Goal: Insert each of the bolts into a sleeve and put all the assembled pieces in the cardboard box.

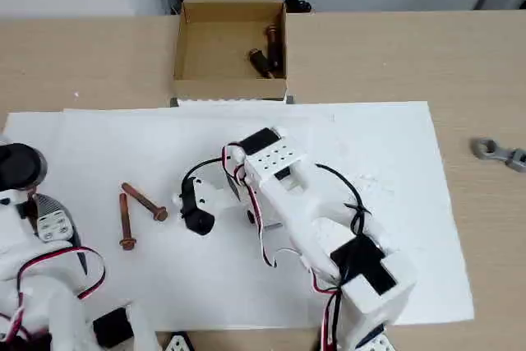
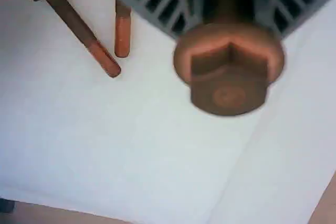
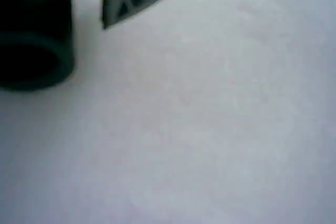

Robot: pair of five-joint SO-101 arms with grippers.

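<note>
The left gripper (image 2: 227, 1) is clenched on a bolt (image 2: 229, 72), hex head toward its wrist. A black sleeve (image 3: 31, 40) sits just beside the right gripper (image 1: 197, 208); I cannot tell whether it is gripped. The likely failure is the shank meeting the sleeve's rim off-axis and pushing it aside. Two loose bolts (image 2: 73, 22) (image 2: 122, 32) lie between the grippers and could be swept. The paper sheet (image 1: 370, 145) leaves open room ahead, with the cardboard box (image 1: 177, 47) well beyond.
</note>
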